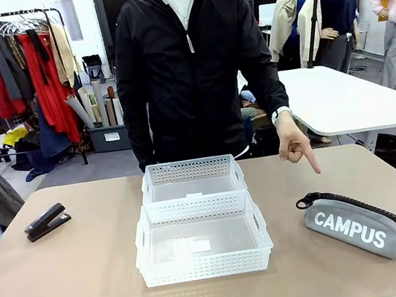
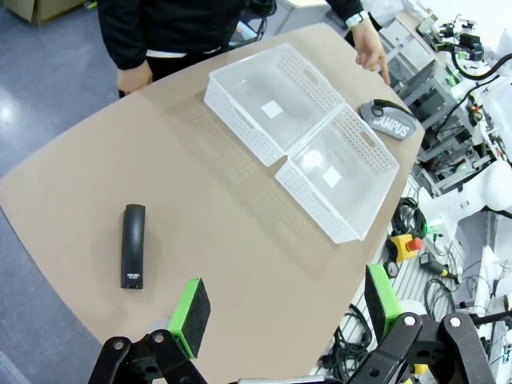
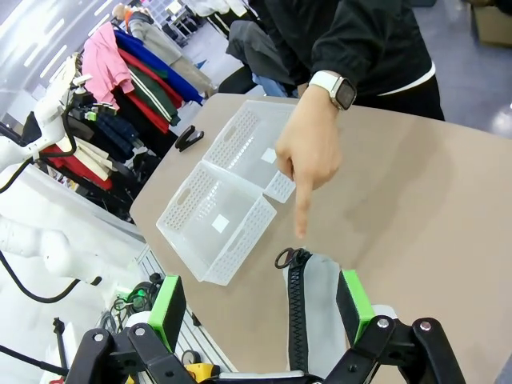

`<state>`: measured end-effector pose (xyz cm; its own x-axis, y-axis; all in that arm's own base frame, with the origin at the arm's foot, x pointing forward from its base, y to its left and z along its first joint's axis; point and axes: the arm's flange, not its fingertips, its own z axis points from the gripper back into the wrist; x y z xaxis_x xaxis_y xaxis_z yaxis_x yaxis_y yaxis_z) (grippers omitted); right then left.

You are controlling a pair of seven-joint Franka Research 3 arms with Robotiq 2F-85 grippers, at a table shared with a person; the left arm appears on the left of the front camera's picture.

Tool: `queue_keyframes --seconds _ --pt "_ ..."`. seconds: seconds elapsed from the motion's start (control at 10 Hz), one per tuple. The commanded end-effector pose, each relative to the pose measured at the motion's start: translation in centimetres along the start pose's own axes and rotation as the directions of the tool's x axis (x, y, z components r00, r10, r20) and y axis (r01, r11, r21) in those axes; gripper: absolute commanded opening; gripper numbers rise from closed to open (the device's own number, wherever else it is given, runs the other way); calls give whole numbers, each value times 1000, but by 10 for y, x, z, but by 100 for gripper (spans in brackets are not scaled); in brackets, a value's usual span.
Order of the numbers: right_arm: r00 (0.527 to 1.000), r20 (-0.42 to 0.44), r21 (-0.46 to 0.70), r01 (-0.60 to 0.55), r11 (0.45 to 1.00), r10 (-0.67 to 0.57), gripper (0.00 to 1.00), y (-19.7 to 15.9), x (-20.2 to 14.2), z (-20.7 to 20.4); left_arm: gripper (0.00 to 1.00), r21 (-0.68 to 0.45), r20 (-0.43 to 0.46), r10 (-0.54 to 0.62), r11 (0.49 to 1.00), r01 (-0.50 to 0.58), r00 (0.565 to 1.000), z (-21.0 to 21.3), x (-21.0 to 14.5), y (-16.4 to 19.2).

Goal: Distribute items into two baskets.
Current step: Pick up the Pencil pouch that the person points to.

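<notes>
pouch (image 1: 357,225), grey with white "campus" lettering and a black zip, lay on the table (image 1: 92,286) at the robot's right, well apart from the two white baskets (image 1: 206,268) that stood touching, one behind the other, at the middle. in the right wrist view the right gripper (image 3: 262,308) hung above with its green pads spread wide and nothing between them. the pouch (image 3: 316,312) showed below the gap, closer to the right-hand pad than to the other. the person's hand (image 3: 308,160) pointed down at its zip end without touching it. the black stapler (image 1: 46,221) lay at the far left, away from both baskets. the left gripper (image 2: 286,308) also stood wide apart and empty, with the stapler (image 2: 133,246) on the table beyond and to the side of its left-hand pad.
</notes>
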<state>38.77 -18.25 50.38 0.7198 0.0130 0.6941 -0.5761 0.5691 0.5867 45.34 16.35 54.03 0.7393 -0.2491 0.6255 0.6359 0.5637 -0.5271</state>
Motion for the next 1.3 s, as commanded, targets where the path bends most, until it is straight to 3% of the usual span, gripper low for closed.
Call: queue_keyframes --seconds 0.0,1.0,1.2 --pt "1000 5 6 -5 1000 5 100 1 1 0 100 3 4 0 1000 0 1000 1 -1 -1" --pt "1000 5 6 -5 1000 5 100 1 1 0 100 3 4 0 1000 0 1000 1 -1 -1" --pt "999 -32 -27 -17 999 16 100 5 5 -10 100 3 4 0 1000 0 1000 1 -1 -1"
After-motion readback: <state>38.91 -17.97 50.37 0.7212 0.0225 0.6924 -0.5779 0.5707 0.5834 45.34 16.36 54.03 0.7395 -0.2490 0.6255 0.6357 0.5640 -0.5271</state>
